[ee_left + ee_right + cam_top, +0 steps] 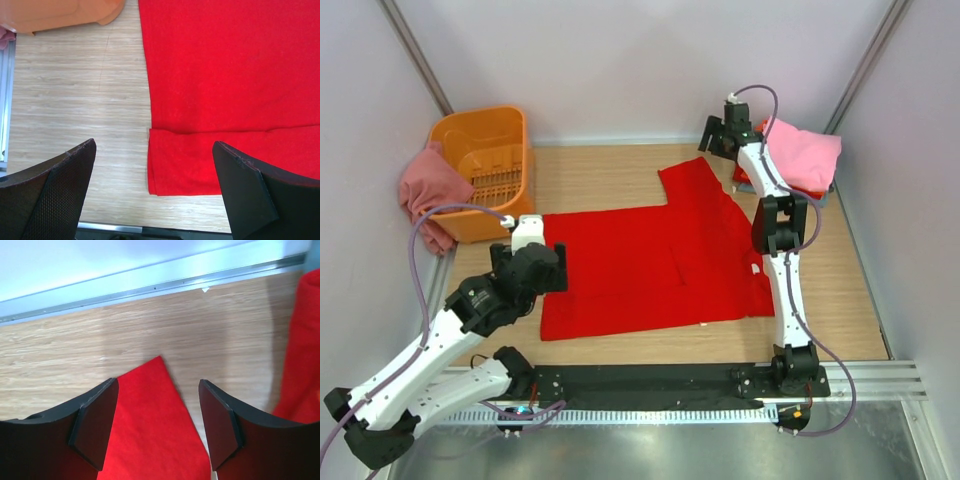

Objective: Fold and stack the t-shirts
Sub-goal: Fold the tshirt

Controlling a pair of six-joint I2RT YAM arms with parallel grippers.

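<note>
Wooden tabletop [620,175], walled on three sides. Near left: left gripper [154,145], jaws apart and empty, over the red t-shirt [650,260] at its folded hem corner, bare wood to the left. Shirt flat mid-table; white tag [757,268] at right edge, unreadable. Farther: right gripper [157,382], jaws spread, over sleeve tip. Far right, pink t-shirt [805,155]; far left, dusty rose t-shirt [425,185] against orange basket [480,135].

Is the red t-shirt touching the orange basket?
Apart. The left wrist view shows a strip of bare table between the orange basket and the red t-shirt.
</note>
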